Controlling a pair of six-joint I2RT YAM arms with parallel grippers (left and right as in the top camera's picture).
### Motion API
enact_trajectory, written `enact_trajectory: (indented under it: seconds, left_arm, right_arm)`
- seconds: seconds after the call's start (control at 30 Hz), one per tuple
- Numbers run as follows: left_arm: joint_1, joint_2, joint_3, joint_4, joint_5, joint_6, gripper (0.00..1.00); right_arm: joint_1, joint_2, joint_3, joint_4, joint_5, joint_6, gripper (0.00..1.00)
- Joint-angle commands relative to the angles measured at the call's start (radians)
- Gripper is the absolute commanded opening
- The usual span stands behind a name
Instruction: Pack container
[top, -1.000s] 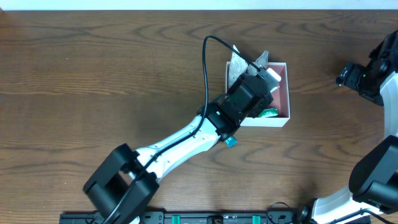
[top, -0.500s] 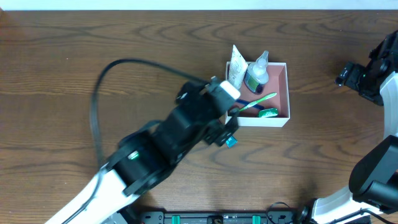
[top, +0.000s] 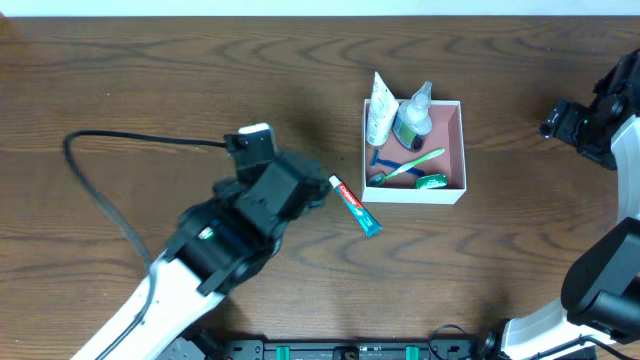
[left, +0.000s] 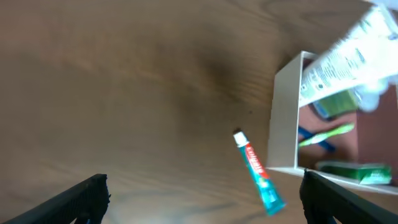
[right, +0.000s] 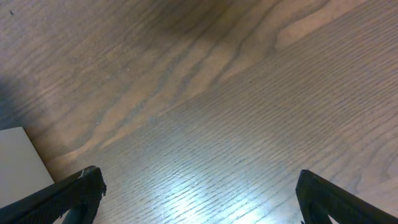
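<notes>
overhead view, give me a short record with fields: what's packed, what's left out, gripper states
container: white walls, pink-brown inside
inside: white tube leaning over the rim, clear bottle, green toothbrush, small green item
outside: toothpaste tube, flat on the table beside the container's left wall
left gripper: open, empty
right gripper: open, empty

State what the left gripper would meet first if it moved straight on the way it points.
Probably the toothpaste tube, lying on the table ahead of the open left gripper, before the container wall. Height is unclear, so it might pass above.
</notes>
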Motion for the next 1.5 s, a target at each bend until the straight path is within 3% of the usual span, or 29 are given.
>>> enact_trajectory:
  seconds: [0.0, 0.23, 0.43, 0.77, 1.47]
  left_arm:
    - [0.002, 0.069, 0.000, 0.006, 0.023, -0.225, 0.98]
    - [0.002, 0.286, 0.000, 0.171, 0.180, -0.226, 0.98]
    - [0.004, 0.411, 0.000, 0.188, 0.199, -0.385, 0.98]
    - [0.057, 0.449, 0.000, 0.190, 0.207, -0.450, 0.98]
    - [0.089, 0.597, 0.000, 0.260, 0.346, -0.442, 0.98]
  right_arm:
    - [-0.004, 0.007, -0.002, 0.000, 0.005, 0.010, 0.99]
    - [-0.004, 0.007, -0.002, 0.000, 0.005, 0.010, 0.99]
    - [-0.004, 0.007, -0.002, 0.000, 0.005, 0.010, 0.99]
    - [-0.004, 0.007, -0.002, 0.000, 0.005, 0.010, 0.99]
    - [-0.004, 0.007, -0.002, 0.000, 0.005, 0.010, 0.99]
